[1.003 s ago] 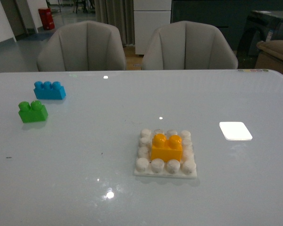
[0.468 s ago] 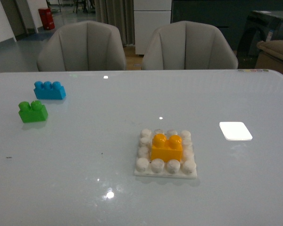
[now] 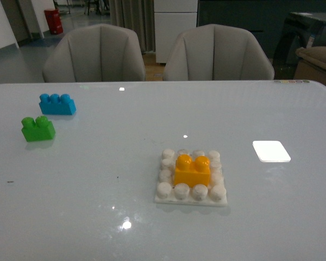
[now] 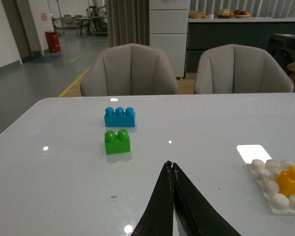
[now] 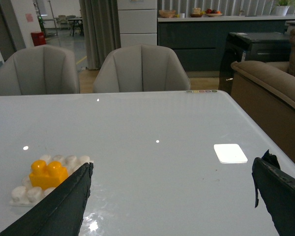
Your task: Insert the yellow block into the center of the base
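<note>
yellow block (image 3: 192, 170): seated mid base (image 3: 190, 197), light, rigid, slick (grip its flat sides)
left gripper (image 4: 172, 173): fingers together
right gripper (image 5: 172, 196): spread wide

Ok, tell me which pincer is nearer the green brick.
Left. The left pincer faces green brick; right pincer faces past the base, green brick outside its view.

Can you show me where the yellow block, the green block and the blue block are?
yellow block (image 3: 192, 170), front view, on its front face, sitting on the white studded base.
green block (image 3: 38, 129), front view, middle of its front face.
blue block (image 3: 57, 104), front view, middle of its front face.
</note>
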You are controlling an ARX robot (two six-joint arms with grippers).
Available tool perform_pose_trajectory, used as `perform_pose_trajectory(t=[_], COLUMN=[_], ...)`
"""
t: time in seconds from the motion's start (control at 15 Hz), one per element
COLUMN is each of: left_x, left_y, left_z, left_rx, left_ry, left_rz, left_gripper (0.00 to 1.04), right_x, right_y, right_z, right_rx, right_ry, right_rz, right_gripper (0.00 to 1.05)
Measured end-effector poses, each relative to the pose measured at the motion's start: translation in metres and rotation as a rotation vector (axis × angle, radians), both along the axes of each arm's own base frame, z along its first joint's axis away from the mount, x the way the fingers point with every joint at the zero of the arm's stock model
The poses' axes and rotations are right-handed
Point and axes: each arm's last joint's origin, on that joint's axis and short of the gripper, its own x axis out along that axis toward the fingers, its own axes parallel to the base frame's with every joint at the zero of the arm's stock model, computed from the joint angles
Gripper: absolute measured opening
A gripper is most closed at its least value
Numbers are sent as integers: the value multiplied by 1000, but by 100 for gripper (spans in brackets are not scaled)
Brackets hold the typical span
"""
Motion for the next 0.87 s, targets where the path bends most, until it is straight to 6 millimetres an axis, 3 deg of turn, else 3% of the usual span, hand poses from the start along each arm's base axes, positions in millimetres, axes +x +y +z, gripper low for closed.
perform_pose_trajectory(t=[0.87], left_x=[-19], left_y=[0], left_z=[-4], left_rx=[0], left_ry=[16], left_rz=[0], left_gripper=[2], right_x=[0], right_y=[0], right_z=[0], right_rx=[0], right_ry=[0], right_rz=[0], right_gripper=[98])
